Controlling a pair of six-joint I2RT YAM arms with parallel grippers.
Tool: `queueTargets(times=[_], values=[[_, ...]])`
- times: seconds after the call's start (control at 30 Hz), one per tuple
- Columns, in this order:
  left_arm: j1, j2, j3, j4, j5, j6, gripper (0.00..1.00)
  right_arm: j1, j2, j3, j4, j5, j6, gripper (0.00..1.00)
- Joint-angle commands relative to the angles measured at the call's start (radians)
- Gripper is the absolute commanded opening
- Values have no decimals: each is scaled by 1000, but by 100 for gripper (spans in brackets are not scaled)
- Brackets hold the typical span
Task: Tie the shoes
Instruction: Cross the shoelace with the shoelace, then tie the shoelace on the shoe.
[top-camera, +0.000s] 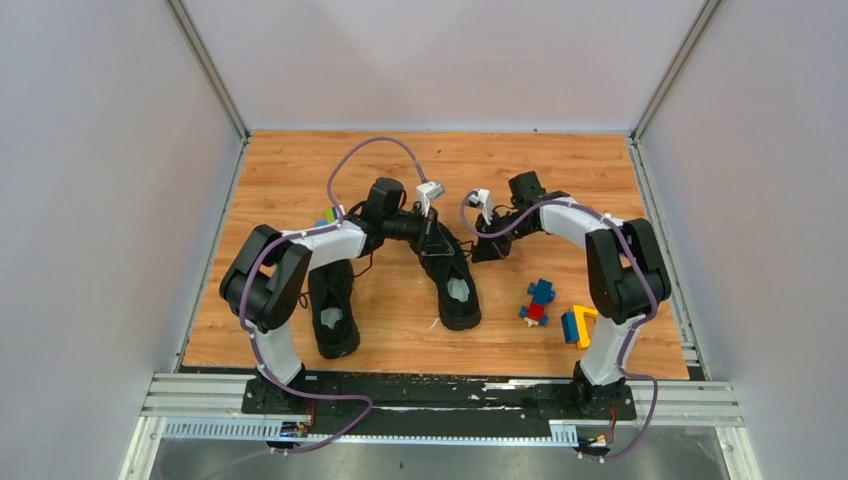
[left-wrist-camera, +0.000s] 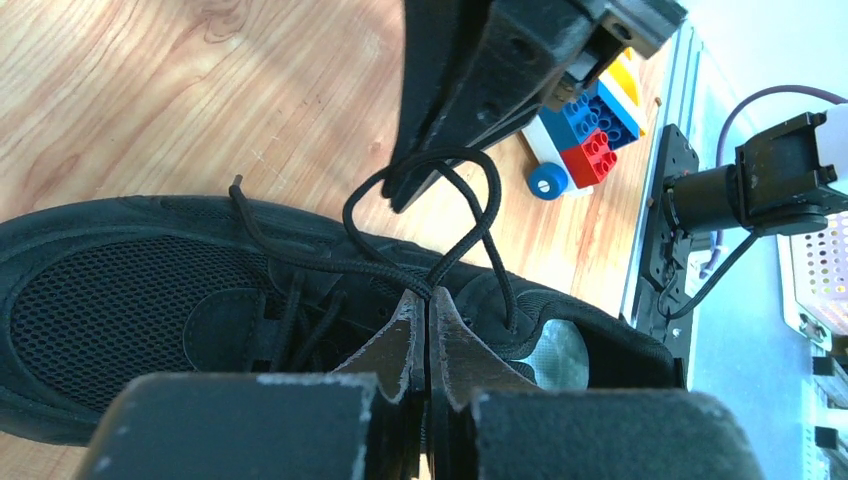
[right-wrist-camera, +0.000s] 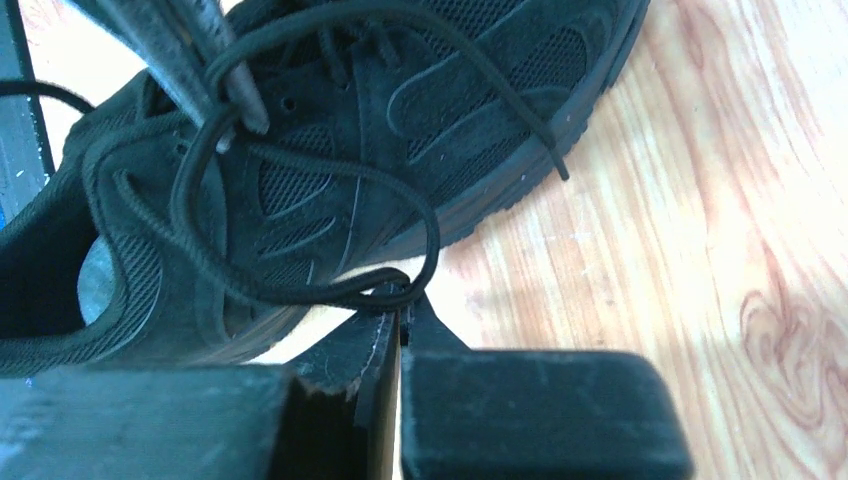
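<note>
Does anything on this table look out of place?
Toy blocks lie loose on the wood right of the centre sneaker, unrelated to lacing. Nothing looks spilled or damaged.

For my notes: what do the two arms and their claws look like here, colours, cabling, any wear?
The left arm and right arm have white links between bulky black joints. A lavender cable runs along each up to a white plug near the wrist. The left claw and right claw have black wedge-shaped fingers with scuffed pale edges.
</note>
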Motion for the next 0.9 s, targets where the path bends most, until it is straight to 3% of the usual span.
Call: queueTargets(times=[0.0, 0.17, 0.27, 0.4, 0.63, 0.87], values=[[22, -5, 24, 9, -6, 0, 0, -33, -106, -41, -1, -20, -49, 0], [36, -8, 30, 3, -15, 11, 1, -55, -171, -74, -84, 9, -117, 0], [37, -13, 23, 4, -30, 16, 20, -58, -203, -101, -115, 21, -146, 0], [48, -38, -9, 47, -50, -16, 32, -58, -243, -132, -138, 56, -174, 0], [93, -118, -46, 67, -41, -48, 40, -57, -320, -130, -159, 113, -213, 0], [136, -164, 21, -98, -159, -89, 62, -52, -309, -78, -168, 125, -210, 0]])
